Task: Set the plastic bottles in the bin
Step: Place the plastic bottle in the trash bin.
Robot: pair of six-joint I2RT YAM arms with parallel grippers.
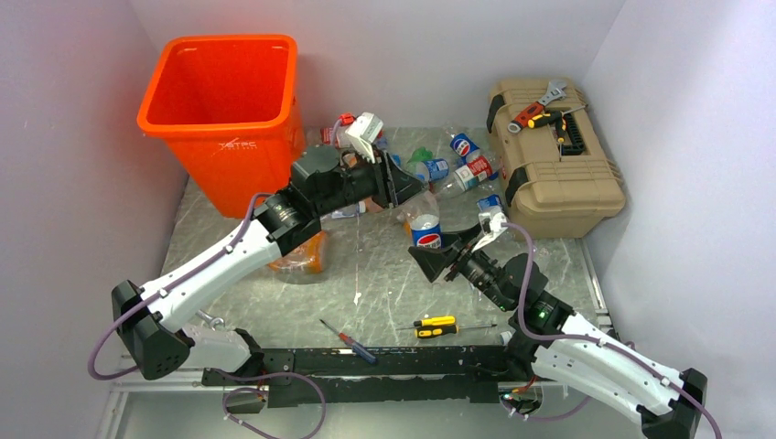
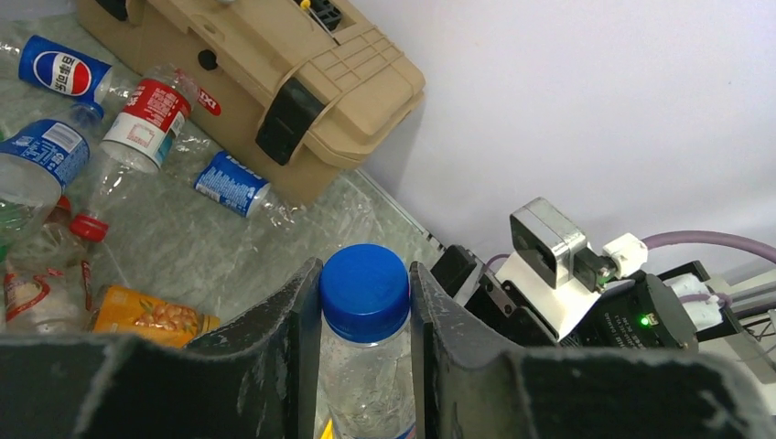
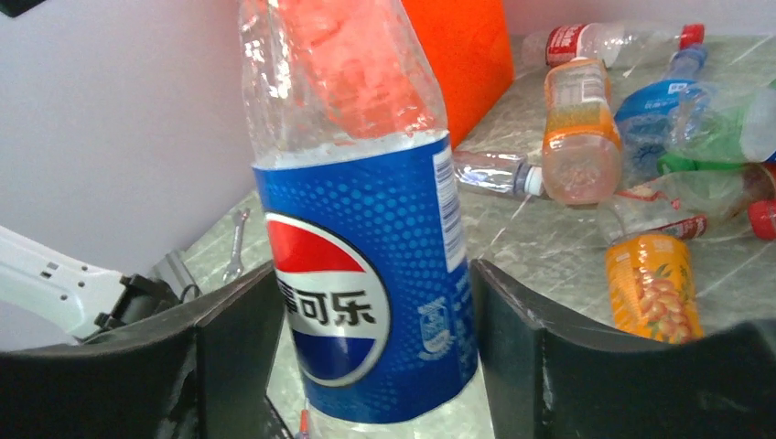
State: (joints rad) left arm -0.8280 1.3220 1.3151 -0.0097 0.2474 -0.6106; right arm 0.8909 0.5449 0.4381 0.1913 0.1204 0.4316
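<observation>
As the right pincer [image 3: 375,274] opens around the upright bottle [image 1: 425,229], the left pincer [image 2: 364,274] pinches its cap [image 2: 364,293].

The blue Pepsi bottle [image 3: 366,302] runs off the top and bottom edges. An orange bottle [image 1: 308,260] lies half hidden — the left arm [image 1: 212,268] covers it.

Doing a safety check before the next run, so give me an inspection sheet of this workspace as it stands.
Surface: grey marbled tabletop, scuffed.
Job's things: orange bin upright, far left, no bottle seen inside; loose bottles lying between it and the tan toolbox.
Clutter: tools on the toolbox lid; screwdrivers near the arms' bases.
Grippers: left gripper jaws shut on blue-capped bottle; right gripper jaws opening around Pepsi bottle, possibly the same one.
Cables: purple cables along both arms.
Surroundings: white walls on three sides.
</observation>
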